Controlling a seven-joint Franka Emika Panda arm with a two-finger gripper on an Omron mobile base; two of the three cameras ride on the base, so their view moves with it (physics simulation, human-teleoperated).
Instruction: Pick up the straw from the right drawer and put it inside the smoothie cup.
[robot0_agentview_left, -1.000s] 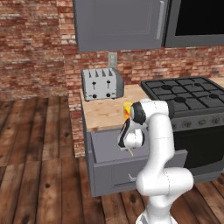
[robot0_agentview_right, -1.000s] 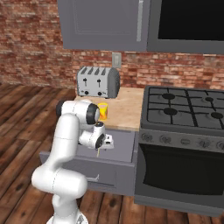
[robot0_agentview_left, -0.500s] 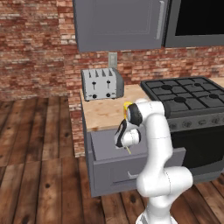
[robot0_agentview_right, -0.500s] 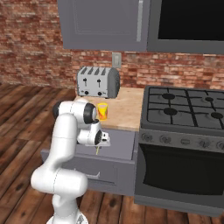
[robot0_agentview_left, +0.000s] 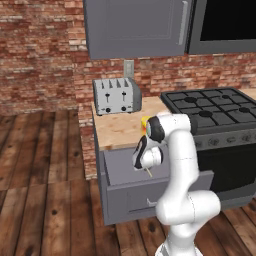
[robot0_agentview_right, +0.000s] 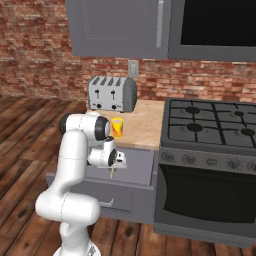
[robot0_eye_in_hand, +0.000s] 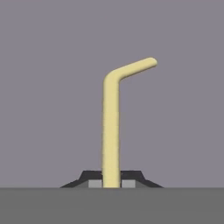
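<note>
Left base view: a white arm bends down over the open drawer (robot0_agentview_left: 117, 172) below a wooden bench (robot0_agentview_left: 117, 131). The jaws (robot0_agentview_left: 146, 169) are small and partly hidden by the wrist, so their gap is hard to make out here. A thin pale straw (robot0_agentview_left: 148, 172) sticks out just below them, slanting down and to the right, above the drawer's inside. The yellow cup (robot0_agentview_left: 144, 123) stands on the bench behind the arm, mostly hidden by its elbow. A toaster (robot0_agentview_left: 117, 95) stands at the back of the bench, and a stove (robot0_agentview_left: 220, 112) lies to the right.

Right base view: the jaws (robot0_agentview_right: 113, 166) hang over the open drawer (robot0_agentview_right: 135, 167), and the straw (robot0_agentview_right: 112, 172) hangs from them nearly upright, its lower end above the drawer. The cup (robot0_agentview_right: 117, 127) stands in plain sight on the bench (robot0_agentview_right: 145, 122), in front of the toaster (robot0_agentview_right: 112, 93) and behind the arm.

Hand view: the jaws (robot0_eye_in_hand: 111, 183) are clamped on the straw (robot0_eye_in_hand: 111, 127), one dark tip on each side of its base. The straw runs straight away from them, then bends to the right near its far end. Behind it is plain grey.
</note>
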